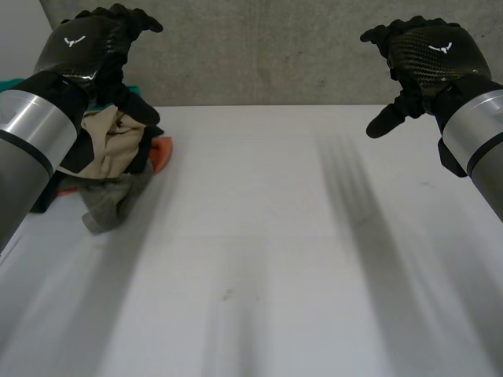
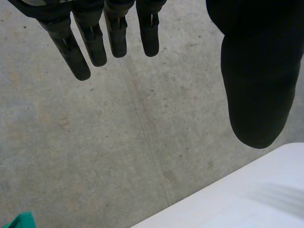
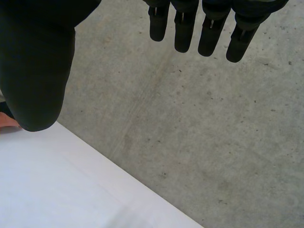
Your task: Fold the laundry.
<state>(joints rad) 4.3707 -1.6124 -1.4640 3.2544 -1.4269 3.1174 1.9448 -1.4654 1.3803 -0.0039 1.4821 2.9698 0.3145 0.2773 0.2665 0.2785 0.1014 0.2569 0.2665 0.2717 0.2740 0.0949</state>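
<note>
A heap of laundry [image 1: 110, 161] lies at the table's far left: a beige piece on top, black, grey and orange pieces under and beside it. My left hand [image 1: 90, 43] hovers high above that heap, its fingers [image 2: 90, 40] straight and its thumb [image 2: 256, 85] apart, holding nothing. My right hand [image 1: 428, 55] hangs high over the far right of the table, its fingers [image 3: 209, 28] straight, its thumb [image 3: 35, 71] spread, also empty. Both hands are well clear of the cloth.
The white table [image 1: 267, 251] spreads wide in front of me, its far edge [image 3: 104, 161] with grey concrete floor beyond it. A bit of teal cloth [image 2: 19, 222] shows behind the beige piece at the table's far left side.
</note>
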